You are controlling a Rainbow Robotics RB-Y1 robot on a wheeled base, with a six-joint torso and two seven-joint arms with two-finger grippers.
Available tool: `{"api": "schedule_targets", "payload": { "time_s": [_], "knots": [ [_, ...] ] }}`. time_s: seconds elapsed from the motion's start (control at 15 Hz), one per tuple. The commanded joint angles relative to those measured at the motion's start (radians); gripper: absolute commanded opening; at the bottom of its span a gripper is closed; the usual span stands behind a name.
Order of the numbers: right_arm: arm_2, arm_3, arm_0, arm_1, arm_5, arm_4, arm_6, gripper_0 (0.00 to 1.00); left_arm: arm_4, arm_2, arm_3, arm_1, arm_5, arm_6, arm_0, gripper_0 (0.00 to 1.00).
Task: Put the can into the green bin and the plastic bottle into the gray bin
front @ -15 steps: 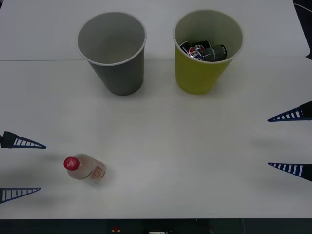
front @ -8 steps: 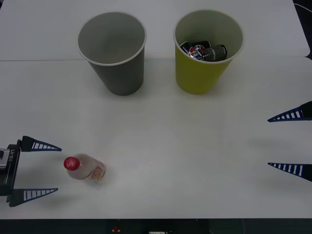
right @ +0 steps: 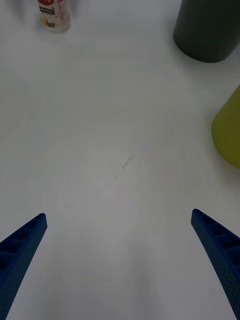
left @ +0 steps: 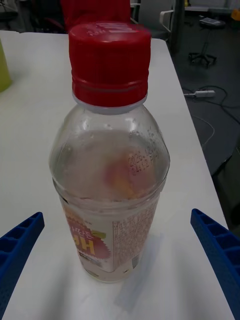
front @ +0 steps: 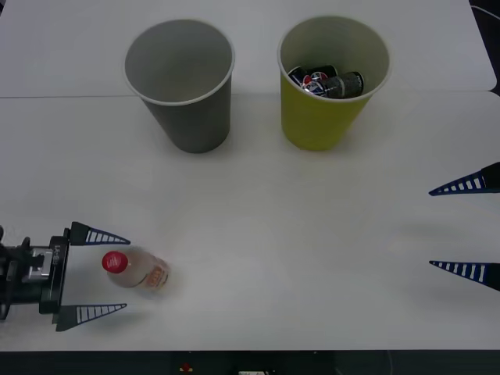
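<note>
Two blue-ribbed fingers of left gripper (front: 95,274) spread around stubby clear red-capped plastic bottle (front: 137,269); bottle-pickup step. Next: clench, lift toward gray tapered bin (front: 182,83). Right gripper (front: 466,227) parked, fingers apart.

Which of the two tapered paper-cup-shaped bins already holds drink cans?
The yellow-green bin holds dark cans; the gray bin beside it is empty.

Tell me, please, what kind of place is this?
Probably an office or lab room: a white table holds the test items, and beyond the plastic bottle stand a rolling chair base and a floor cable.
</note>
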Motion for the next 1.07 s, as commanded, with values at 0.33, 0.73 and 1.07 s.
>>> {"api": "schedule_targets", "payload": {
  "time_s": [0.33, 0.73, 1.07],
  "knots": [
    [0.000, 0.000, 0.000, 0.000, 0.000, 0.000, 0.000, 1.00, 0.000, -0.038, 0.003, -0.075, 0.059, -0.009, -0.021, 1.00],
    [0.000, 0.000, 0.000, 0.000, 0.000, 0.000, 0.000, 1.00, 0.000, -0.055, 0.003, -0.089, 0.090, 0.000, -0.027, 0.00],
    [0.000, 0.000, 0.000, 0.000, 0.000, 0.000, 0.000, 1.00, 0.000, -0.053, 0.003, -0.090, 0.091, 0.010, -0.027, 0.00]
  ]
}}
